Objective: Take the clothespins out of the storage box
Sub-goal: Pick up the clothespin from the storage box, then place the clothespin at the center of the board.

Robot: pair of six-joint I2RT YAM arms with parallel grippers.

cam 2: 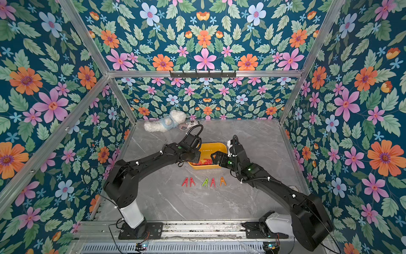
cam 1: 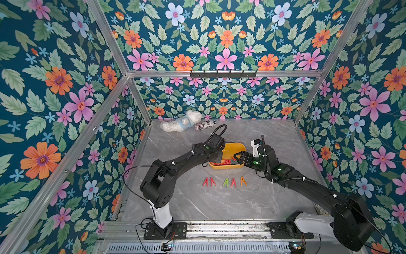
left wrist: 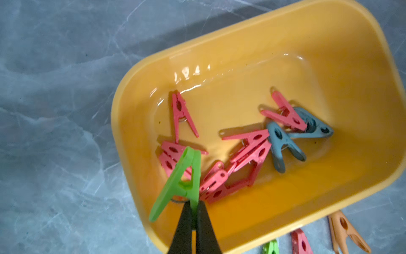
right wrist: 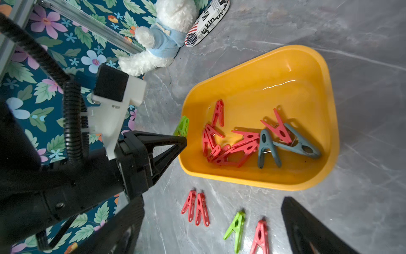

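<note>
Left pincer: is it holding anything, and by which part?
Yes. The left pincer is shut on a green clothespin, gripping one handle leg near its end.

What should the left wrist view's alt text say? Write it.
The left gripper, jaws shut on a green clothespin, holds it at the rim of a yellow storage box. Red clothespins and two blue-grey clothespins lie inside.
</note>
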